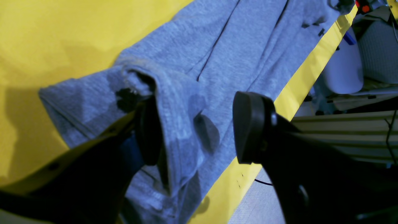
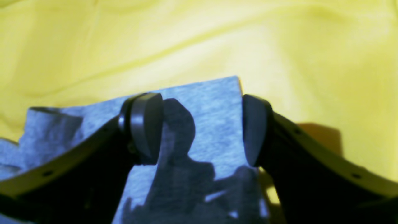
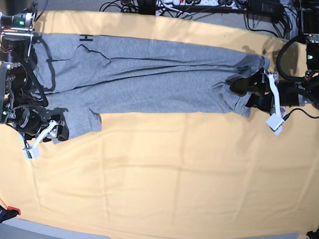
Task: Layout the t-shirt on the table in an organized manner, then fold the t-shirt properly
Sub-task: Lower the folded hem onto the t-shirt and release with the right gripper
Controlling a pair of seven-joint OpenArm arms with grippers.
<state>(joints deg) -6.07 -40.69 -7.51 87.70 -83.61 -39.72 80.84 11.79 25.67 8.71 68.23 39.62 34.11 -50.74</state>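
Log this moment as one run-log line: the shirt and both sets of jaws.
t-shirt: stretched in a long band on table | left gripper: jaws open astride a bunched fold | right gripper: jaws open over a flat corner

**Lower frame open, top band crowded**

I see bare table (image 3: 167, 177) across the base view's whole lower half. The t-shirt (image 3: 158, 80) spans the upper band; cables (image 3: 197, 3) crowd the top edge beyond it.

Black "H" on the t-shirt (image 3: 147, 78)
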